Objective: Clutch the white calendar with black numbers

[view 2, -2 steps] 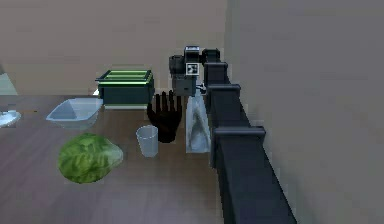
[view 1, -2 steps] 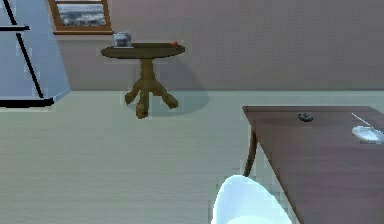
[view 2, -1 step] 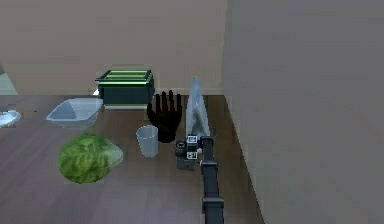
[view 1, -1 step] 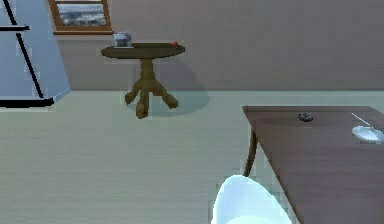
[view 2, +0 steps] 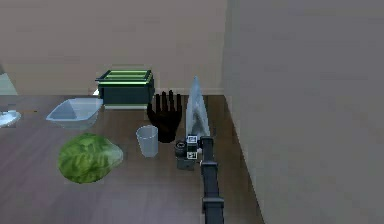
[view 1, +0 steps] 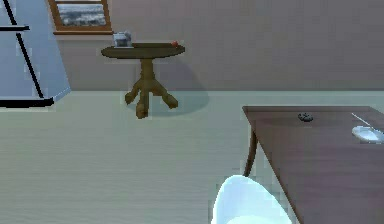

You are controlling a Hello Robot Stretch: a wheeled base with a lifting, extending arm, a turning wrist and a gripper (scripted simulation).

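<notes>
**Table** (view 2: 40, 190), dark wood, arm side view. The following are carried on it:
- a green leafy head (view 2: 90, 158), near left
- a clear bowl (view 2: 73, 112), set farther back on the left
- a green lidded box (view 2: 125, 88), at the far edge
- a black hand-shaped figure (view 2: 165, 110), upright, right of the box
- a small white cup (view 2: 147, 140), just nearer than the figure
- a pale thin sheet (view 2: 195, 105), upright, just right of the figure

**Task's thing.** The pale thin sheet is judged to be the white calendar, seen edge-on. No black numbers can be made out, so the match is tentative. It is stood on the table, before the wall.

**Arm** (view 2: 210, 190). A dark bar is seen reaching up from the near edge, with its far end beside the sheet's foot.

**Fingers** (view 2: 182, 158). They are placed between the cup and the sheet's foot. Whether they are apart, together or clamped on anything cannot be told. Nor can it be told whether anything is held, since things stand on the table behind them.

**Forward view.**
- a round table (view 1: 145, 50), far off
- a fridge (view 1: 25, 60), far left
- a brown table (view 1: 320, 150), near right
- a white chair back (view 1: 250, 203), nearest

**Progress.** Approach and reach are judged done. The grasp is unconfirmed. The sheet is not raised clear of the table, so the lift is left.
</notes>
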